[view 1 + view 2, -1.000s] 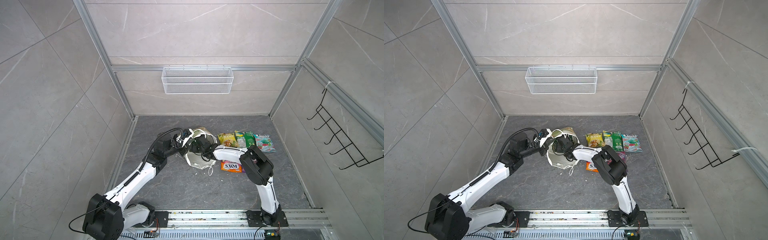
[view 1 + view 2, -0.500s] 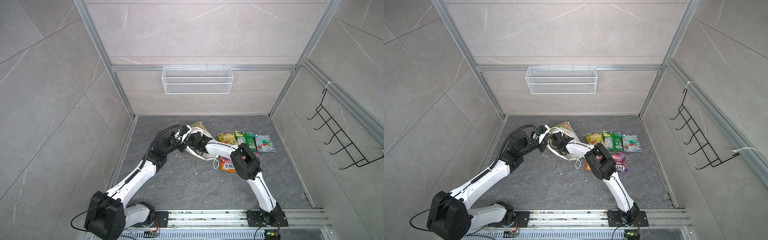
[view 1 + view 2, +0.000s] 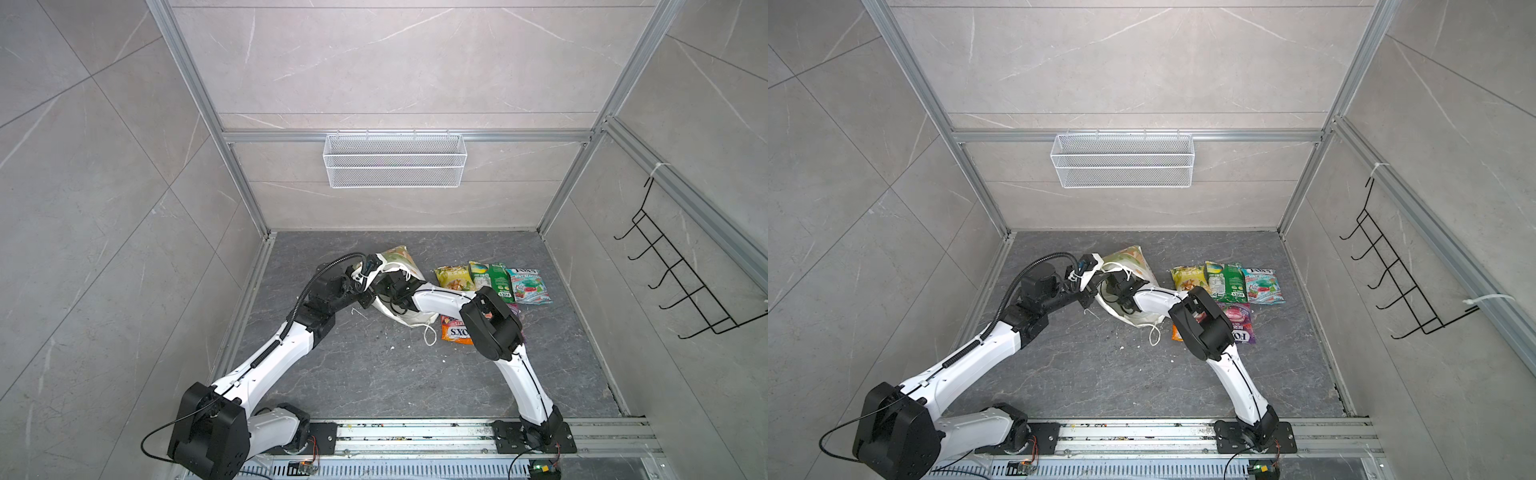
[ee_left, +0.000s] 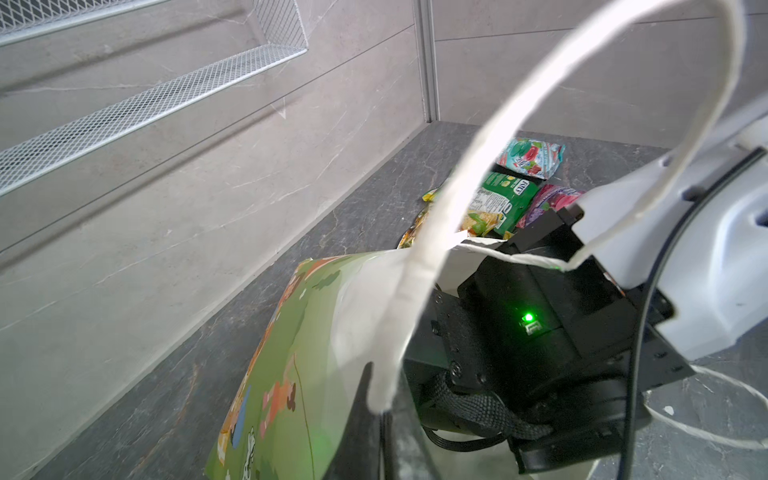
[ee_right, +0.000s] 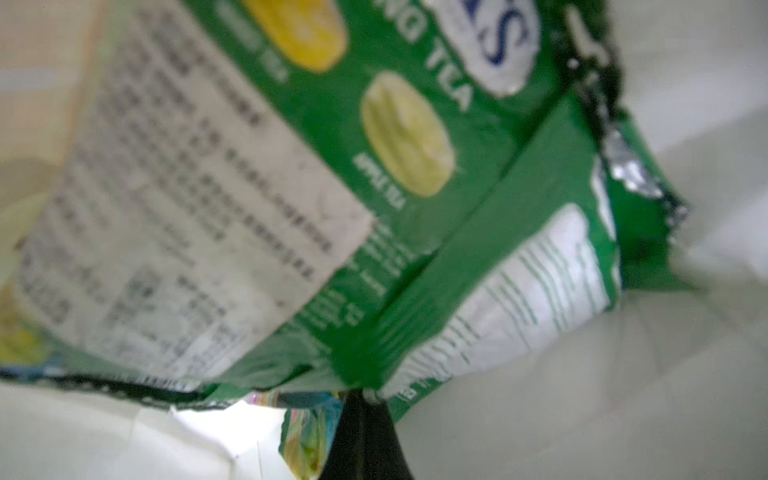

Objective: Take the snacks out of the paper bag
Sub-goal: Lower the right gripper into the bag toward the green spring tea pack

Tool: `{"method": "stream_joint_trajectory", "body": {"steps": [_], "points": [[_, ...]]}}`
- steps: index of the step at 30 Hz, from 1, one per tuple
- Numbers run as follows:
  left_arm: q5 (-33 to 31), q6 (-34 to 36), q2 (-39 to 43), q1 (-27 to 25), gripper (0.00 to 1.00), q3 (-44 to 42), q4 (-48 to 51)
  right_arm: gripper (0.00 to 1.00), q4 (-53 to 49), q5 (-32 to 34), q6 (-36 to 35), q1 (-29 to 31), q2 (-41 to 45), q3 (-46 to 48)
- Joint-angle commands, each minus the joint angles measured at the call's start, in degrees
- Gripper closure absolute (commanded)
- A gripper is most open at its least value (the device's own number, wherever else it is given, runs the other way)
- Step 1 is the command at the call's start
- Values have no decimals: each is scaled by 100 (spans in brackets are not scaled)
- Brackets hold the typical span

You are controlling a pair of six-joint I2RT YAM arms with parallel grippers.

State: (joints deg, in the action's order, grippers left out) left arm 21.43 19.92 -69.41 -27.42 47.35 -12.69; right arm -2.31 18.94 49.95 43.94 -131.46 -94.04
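Extraction step: left fingers (image 3: 1087, 262) clamp the white cord handle of the tilted flowered pale-green paper bag (image 3: 397, 257) on the tabletop (image 3: 374, 374), right fingers (image 5: 361, 436) inside it pinched on a glossy green snack packet (image 5: 415, 216), which next needs pulling out clear.

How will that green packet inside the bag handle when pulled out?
The green packet looks thin and creased, so probably floppy and light. Its glossy film, pinched at one edge by the right gripper, may slip.
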Motion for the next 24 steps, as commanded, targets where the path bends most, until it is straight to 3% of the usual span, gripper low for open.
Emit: {"method": "stream_joint_trajectory", "body": {"steps": [1, 14, 19, 24], "points": [[466, -97, 128, -131, 100, -109, -281, 100, 222, 154, -337, 48, 736, 389], [259, -35, -2, -130, 100, -174, -230, 100, 2085, -1039, -1531, 79, 2650, 2908], [141, 3, -72, -131, 100, -130, -214, 100, 2261, -1482, -1751, 98, 3117, 3447], [86, 3, -121, -132, 100, -91, -211, 100, 1769, -1333, -1866, 97, 3437, 3450]]}}
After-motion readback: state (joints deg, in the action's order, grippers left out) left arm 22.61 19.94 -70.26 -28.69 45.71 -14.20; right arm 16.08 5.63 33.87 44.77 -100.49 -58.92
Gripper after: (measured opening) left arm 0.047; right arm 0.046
